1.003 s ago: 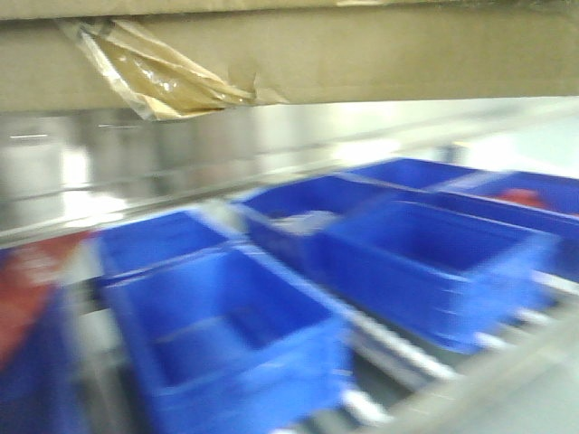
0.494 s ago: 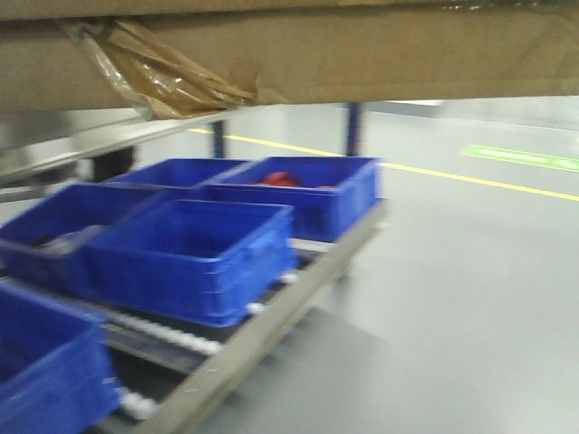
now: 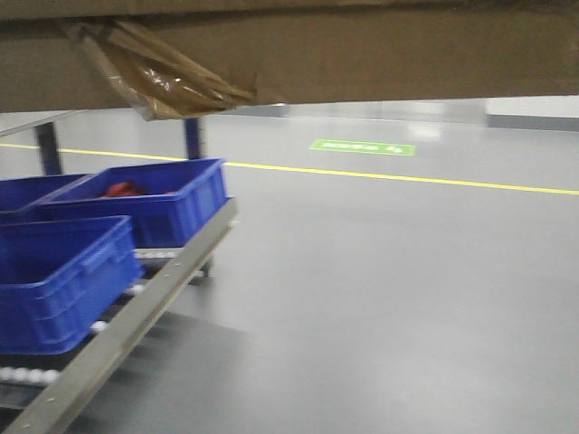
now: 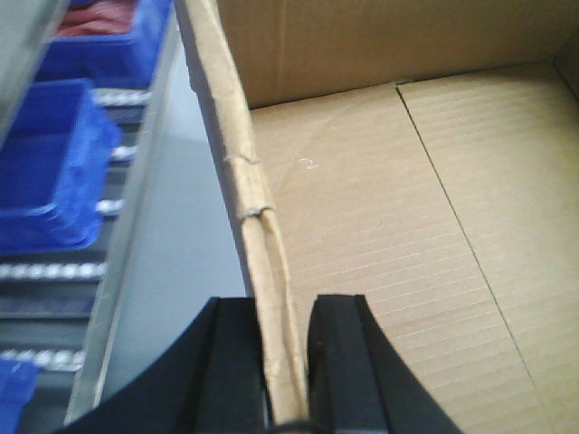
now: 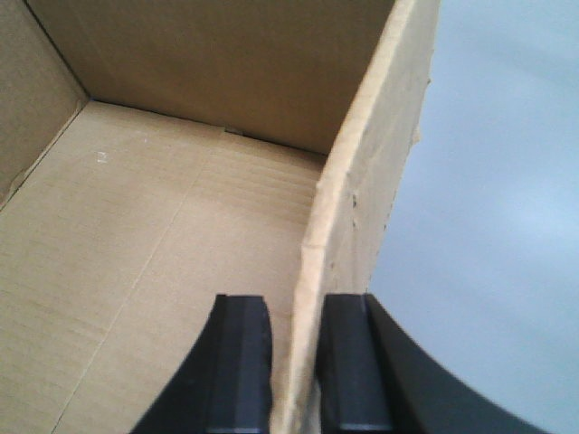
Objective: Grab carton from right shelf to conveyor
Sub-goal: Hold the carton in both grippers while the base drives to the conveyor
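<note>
Here, left gripper clamped on carton left wall edge, right gripper pinching right wall, open grey floor ahead.

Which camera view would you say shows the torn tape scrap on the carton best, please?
The exterior front-facing view: the tape scrap hangs crumpled from the carton's lower edge, close and unobstructed. Both wrist views show only the carton's inside and gripped walls, no tape.

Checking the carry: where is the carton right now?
The carton spans the top of the front view, above the blue bins and grey floor; the left gripper and right gripper each pinch a side wall.
</note>
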`<action>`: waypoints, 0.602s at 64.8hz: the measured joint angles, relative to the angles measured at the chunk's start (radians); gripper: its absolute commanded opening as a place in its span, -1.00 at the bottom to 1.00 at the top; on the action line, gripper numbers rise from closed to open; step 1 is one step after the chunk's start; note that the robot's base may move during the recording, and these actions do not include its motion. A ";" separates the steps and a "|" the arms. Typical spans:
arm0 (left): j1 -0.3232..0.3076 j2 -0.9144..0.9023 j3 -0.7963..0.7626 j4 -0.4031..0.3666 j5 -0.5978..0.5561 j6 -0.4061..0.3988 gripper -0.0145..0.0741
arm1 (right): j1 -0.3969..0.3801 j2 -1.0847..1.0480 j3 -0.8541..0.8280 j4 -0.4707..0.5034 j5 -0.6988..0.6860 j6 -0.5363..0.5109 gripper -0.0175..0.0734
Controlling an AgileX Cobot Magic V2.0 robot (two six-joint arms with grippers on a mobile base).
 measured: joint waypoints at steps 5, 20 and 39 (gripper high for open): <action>0.000 0.000 0.000 0.000 0.000 0.000 -0.72 | 0.000 0.000 0.000 0.000 0.000 0.000 -0.76; 0.000 0.000 0.000 0.000 0.000 0.000 -0.72 | 0.000 0.000 0.000 0.000 0.000 0.000 -0.76; 0.000 0.000 0.000 0.001 0.000 0.000 -0.72 | 0.000 -0.002 0.000 0.000 0.000 0.000 -0.76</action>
